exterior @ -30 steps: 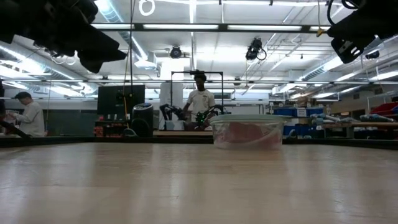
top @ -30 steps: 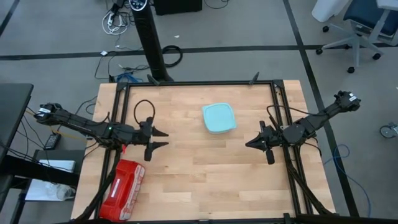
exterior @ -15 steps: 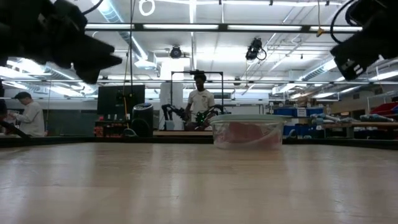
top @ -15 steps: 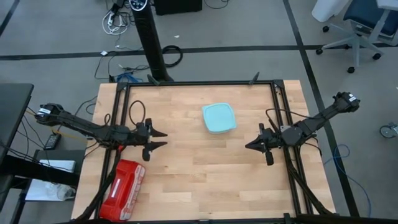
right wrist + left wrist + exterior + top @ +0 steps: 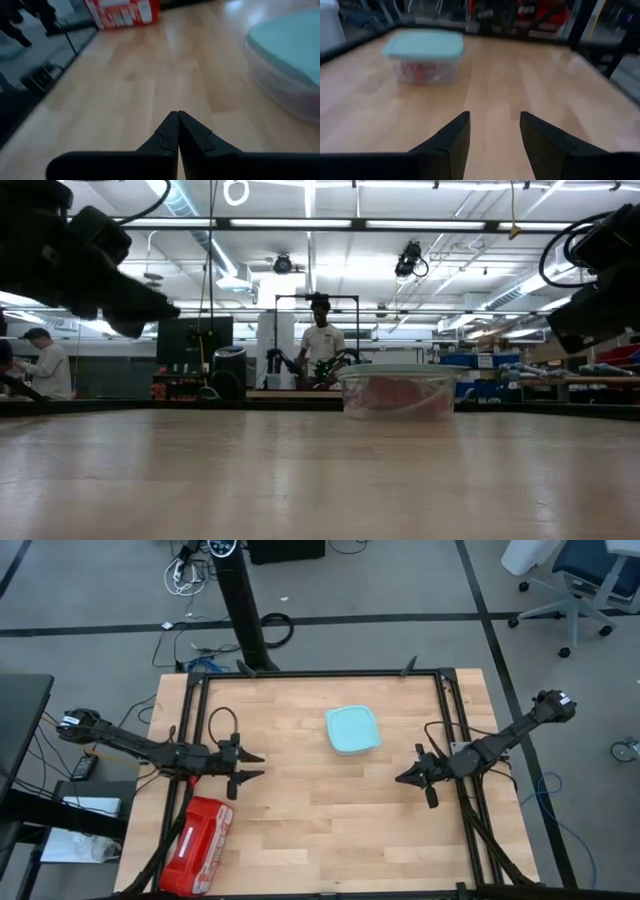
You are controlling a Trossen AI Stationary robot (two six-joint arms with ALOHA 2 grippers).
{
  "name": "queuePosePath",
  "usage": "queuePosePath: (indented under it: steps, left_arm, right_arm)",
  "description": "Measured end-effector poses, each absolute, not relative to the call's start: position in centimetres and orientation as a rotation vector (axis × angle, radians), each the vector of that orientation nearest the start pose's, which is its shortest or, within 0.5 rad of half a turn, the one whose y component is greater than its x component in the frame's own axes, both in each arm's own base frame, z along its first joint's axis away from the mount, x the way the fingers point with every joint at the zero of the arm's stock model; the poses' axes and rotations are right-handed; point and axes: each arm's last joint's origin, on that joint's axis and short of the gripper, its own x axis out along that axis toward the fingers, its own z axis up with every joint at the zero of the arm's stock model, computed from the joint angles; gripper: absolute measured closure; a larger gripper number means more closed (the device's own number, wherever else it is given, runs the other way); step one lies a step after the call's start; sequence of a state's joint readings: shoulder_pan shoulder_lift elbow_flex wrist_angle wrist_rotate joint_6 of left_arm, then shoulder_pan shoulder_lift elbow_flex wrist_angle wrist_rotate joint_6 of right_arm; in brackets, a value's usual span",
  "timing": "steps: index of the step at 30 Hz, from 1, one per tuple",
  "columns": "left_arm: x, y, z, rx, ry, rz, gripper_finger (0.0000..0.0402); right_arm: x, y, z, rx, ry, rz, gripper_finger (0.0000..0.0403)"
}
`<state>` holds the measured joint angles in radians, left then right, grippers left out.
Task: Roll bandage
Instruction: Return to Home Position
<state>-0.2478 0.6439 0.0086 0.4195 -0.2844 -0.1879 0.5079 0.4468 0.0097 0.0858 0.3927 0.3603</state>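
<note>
Both arms have pulled back a little toward their own sides of the wooden bench (image 5: 320,830). The left gripper (image 5: 257,766) has its jaws spread apart and empty. The right gripper (image 5: 401,779) has its jaws pressed together, empty too. So the job looks done. The bandage (image 5: 398,395), soft and pink-red, sits inside the clear plastic box (image 5: 352,402) under a smooth pale blue-green lid (image 5: 352,729). A shiny red case (image 5: 197,845) lies near the left arm.

I get bright light from the ceiling strip lights (image 5: 330,222), which turn the left arm (image 5: 80,255) and right arm (image 5: 605,280) into dark silhouettes. Ahead of the jaws of the left gripper (image 5: 495,115) the bench (image 5: 495,75) carries a pale sheen; shadows are faint.
</note>
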Motion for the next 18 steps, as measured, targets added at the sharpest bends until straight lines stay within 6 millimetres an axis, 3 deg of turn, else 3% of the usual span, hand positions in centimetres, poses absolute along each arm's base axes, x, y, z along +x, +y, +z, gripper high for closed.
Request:
queuePosePath:
  steps: [11, 18]
  left_arm:
    - [11.2, -2.0, 18.1, -0.221, -0.125, 0.025, 0.0225]
    - [10.4, -1.8, 18.9, -0.246, -0.219, 0.016, 0.0225]
  right_arm:
    - [10.2, 4.4, 15.0, 0.277, 0.195, 0.082, 0.0394]
    - [9.8, 4.2, 15.8, 0.316, 0.116, 0.099, 0.0396]
